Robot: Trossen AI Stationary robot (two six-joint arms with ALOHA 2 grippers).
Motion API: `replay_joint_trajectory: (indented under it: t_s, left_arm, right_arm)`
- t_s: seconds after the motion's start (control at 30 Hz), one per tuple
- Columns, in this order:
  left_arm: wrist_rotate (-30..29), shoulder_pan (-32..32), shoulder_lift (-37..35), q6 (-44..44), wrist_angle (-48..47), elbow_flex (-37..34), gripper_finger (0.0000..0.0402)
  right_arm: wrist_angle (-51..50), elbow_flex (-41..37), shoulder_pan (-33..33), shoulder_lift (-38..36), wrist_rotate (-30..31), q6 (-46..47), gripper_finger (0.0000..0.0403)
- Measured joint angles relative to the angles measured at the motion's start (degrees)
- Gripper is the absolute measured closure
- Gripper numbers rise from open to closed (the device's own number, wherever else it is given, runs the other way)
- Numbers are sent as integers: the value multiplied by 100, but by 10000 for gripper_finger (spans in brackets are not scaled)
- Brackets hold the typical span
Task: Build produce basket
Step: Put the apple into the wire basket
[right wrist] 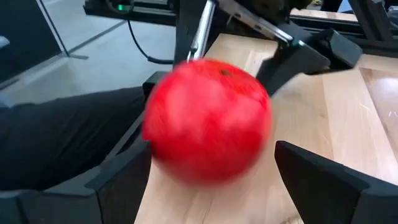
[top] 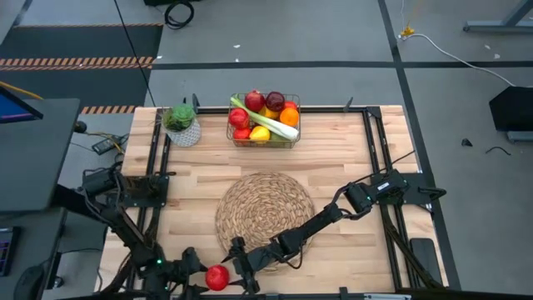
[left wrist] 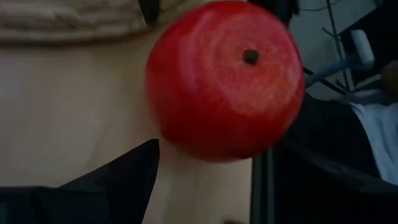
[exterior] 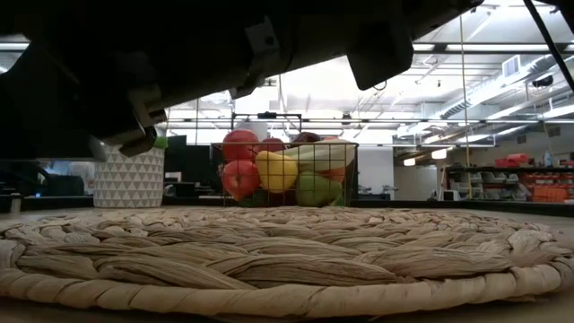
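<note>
At the table's near edge, the left gripper (top: 193, 268) and the right gripper (top: 239, 268) face each other with a red apple (top: 217, 277) between them. In the left wrist view the apple (left wrist: 225, 79) fills the frame, with one dark finger (left wrist: 118, 180) below it and a gap between; those jaws appear spread and clear of the fruit. In the right wrist view the apple (right wrist: 207, 121) sits between that arm's two fingers (right wrist: 323, 177), which stand wide on either side; whether they press the fruit cannot be told, and the apple looks blurred there, as if in motion.

Beyond the grippers lies the round woven mat (top: 265, 210) at the table's middle. At the far edge stands the basket (top: 264, 123), already holding apples, an orange, a lemon and a leek; the low view shows it (exterior: 283, 172) well filled, with a white pot (exterior: 129, 178) beside it.

The risk here is plain: the apple seems to be passing from one arm to the other right at the table's lip. If neither set of jaws is bearing on it, the round fruit could roll or drop off the edge, out of reach. A late or off-centre closing by the left gripper could squeeze it sideways and send it the same way.
</note>
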Motion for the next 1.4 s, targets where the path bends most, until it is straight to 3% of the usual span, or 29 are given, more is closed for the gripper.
replay_joint_trajectory:
  t_s: [0.93,1.13,1.4]
  left_arm:
    - [135,1053,24,2750,212,-8,88]
    - [105,1164,28,3479,153,426,88]
    - [-554,1301,22,4069,-1132,1261,88]
  right_arm:
    - [370,5,-114,-40,8,124,56]
    - [381,21,-142,-201,-174,37,56]
    - [-293,22,-170,-678,-164,-401,56]
